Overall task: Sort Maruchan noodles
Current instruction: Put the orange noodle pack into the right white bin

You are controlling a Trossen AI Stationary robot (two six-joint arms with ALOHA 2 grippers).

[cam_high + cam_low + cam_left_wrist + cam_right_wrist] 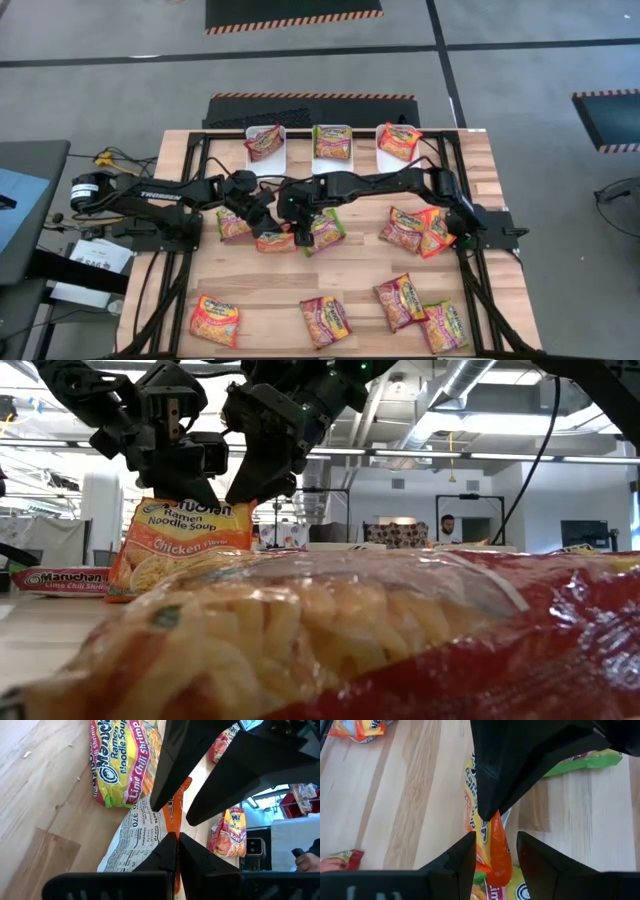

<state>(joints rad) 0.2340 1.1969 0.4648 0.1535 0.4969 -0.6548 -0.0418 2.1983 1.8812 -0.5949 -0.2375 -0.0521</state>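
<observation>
My left gripper (176, 839) is shut on an orange-edged chicken packet (175, 550) near the table's middle (276, 241). My right gripper (495, 838) has come in across the table beside it (292, 212). It is open, with one finger on each side of the same packet's orange edge (497, 852), and I see no touch. A lime-green and pink packet (120, 760) lies flat on the table just left of them. A green-edged packet (325, 230) lies to their right. My left gripper pinches the orange packet between its two fingers by the sealed upper edge (174, 822). The fingers come from above, pointing down. The packet stands upright below them (185, 525), with its lower edge down at table level.
Three white bins (248, 135) stand along the far edge, with a packet in each. Two more packets (418, 230) lie right of centre and several along the near edge (325, 320). One red-edged packet (420, 650) fills the low view's foreground. A person (449, 526) stands far behind.
</observation>
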